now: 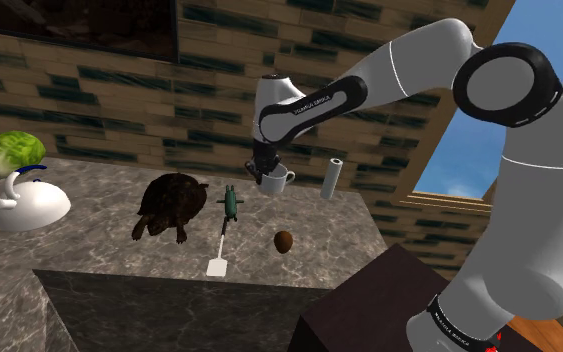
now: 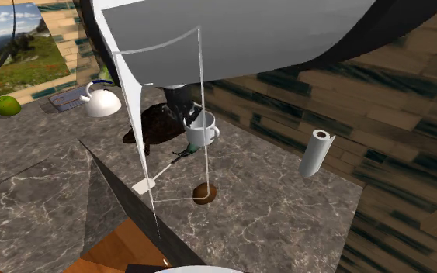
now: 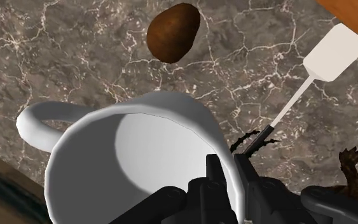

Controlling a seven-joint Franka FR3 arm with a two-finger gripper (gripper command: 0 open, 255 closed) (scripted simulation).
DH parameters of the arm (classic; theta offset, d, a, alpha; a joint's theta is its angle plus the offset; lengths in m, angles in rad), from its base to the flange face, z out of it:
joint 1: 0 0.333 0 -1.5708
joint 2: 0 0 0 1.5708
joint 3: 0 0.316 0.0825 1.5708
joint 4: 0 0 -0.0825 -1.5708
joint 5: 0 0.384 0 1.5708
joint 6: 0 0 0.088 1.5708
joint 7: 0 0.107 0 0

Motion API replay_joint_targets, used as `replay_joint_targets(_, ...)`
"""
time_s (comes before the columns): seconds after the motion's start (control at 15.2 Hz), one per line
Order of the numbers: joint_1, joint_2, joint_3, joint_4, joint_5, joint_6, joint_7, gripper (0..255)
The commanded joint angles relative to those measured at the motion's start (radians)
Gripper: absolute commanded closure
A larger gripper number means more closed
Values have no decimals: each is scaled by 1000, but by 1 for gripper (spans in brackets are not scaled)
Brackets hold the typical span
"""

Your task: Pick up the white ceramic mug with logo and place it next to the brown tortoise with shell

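Pincer (image 3: 232,173) clamps white mug (image 3: 117,149) rim, seemingly aloft, tortoise (image 1: 169,205) near.

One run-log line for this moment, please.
stage: transport | hand: shut on white mug rim | mug: upright, lifted above marble counter | tortoise: on counter, mug not yet beside it

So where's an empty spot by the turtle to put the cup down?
Bare marble for the mug lies between the tortoise and the white kettle, and also between the brown lump and the white roll. The tortoise's other side is crowded: the spatula lies close beside it.
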Motion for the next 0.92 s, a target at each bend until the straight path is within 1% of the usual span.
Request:
replay_joint_targets(0.0,30,26,11,43,-7,-20,44,255)
replay_joint_targets(0.46,137,143,41,228,-30,-101,180,255)
replay_joint_targets(0.86,230,282,58,454,-48,-199,276,255)
